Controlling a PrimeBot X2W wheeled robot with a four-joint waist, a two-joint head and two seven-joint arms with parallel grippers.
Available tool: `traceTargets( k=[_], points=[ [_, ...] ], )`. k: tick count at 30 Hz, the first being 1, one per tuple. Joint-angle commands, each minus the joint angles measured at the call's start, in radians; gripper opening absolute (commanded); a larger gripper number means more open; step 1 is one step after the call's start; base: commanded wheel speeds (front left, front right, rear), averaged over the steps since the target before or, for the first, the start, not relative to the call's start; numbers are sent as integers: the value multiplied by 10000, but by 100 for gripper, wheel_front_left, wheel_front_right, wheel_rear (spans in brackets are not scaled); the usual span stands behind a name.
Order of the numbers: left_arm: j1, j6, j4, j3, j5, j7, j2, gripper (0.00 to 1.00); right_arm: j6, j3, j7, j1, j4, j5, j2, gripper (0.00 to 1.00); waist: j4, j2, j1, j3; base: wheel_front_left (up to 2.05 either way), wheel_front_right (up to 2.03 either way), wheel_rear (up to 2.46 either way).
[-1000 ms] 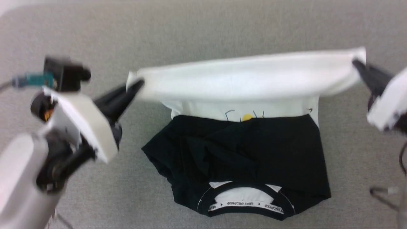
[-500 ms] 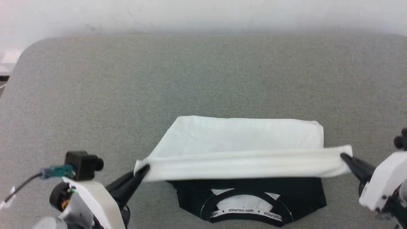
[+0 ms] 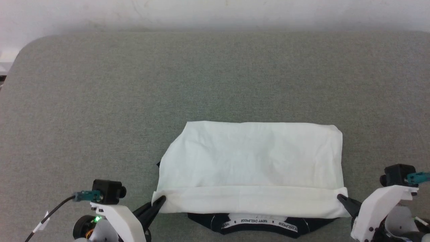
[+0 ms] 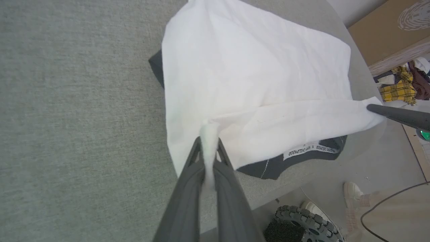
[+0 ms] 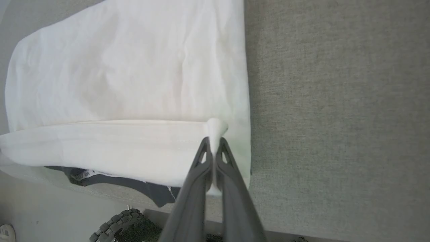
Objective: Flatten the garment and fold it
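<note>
Presently on record, item one: the garment [image 3: 255,161] lies on the grey desk [image 3: 100,101] close to the robot-side edge. It is doubled over on itself so that a white panel covers nearly all of it. A strip of black collar [image 3: 208,222] and the white lettered neck tape [image 3: 257,221] show beneath the near hem [image 3: 248,203]. Long axis: left to right across the head view, parallel with the desk's near edge. Item two: left end effector [image 3: 160,201], fingers pressed together on the hem's left corner, with a pinch of cloth standing up between them in the left wrist view. Item three: right end effector [image 3: 341,198], likewise clamped on the hem's right corner. Governing relation: the hem runs straight between the two tips, and the bulk of the garment lies beyond them, away from the robot. Each arm sits at its own corner, neither nearer than the other. Pose: both arms low, fingers angled inward and forward from the bottom corners of the head view, tips at or just above the cloth. Judgement: this fold looks laid, the hem falling just short of the collar, so letting go at both corners seems due. Risk: an uneven let-go could drag one corner askew.
</note>
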Motion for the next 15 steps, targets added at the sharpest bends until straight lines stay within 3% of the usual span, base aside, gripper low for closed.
traceTargets(
  k=[1, 11, 12, 13, 14, 15],
  points=[
    [-292, -117, 343, -23, 106, -138, -117, 0, -7, 120, -222, -241, 260, -185, 22, 0, -155, 0, -1, 167, 0, 0, 0],
    [-1058, 145, 1995, -218, 632, -612, -830, 0, -7, 558, -1240, -1020, 1794, -330, 23, 0, -486, 0, -1, 559, 0, 0, 0],
    [-1088, 159, 2108, -229, 619, -627, -902, 0, -7, 587, -1313, -1074, 1894, -326, 23, 7, -502, 0, -1, 571, 0, 0, 0],
    [-1111, 175, 2188, -211, 580, -673, -985, 0, -7, 603, -1372, -1115, 1988, -295, 23, 22, -511, 0, -1, 574, 0, 0, 0],
    [-1128, 204, 2252, -169, 536, -746, -1066, 0, -7, 608, -1437, -1153, 2068, -264, 23, 49, -518, 0, -1, 570, 0, 0, 0],
    [-1140, 212, 2286, -150, 510, -798, -1124, 10, -7, 611, -1511, -1187, 2122, -269, 23, 100, -522, 0, -1, 561, 0, 0, 0]
  ],
)
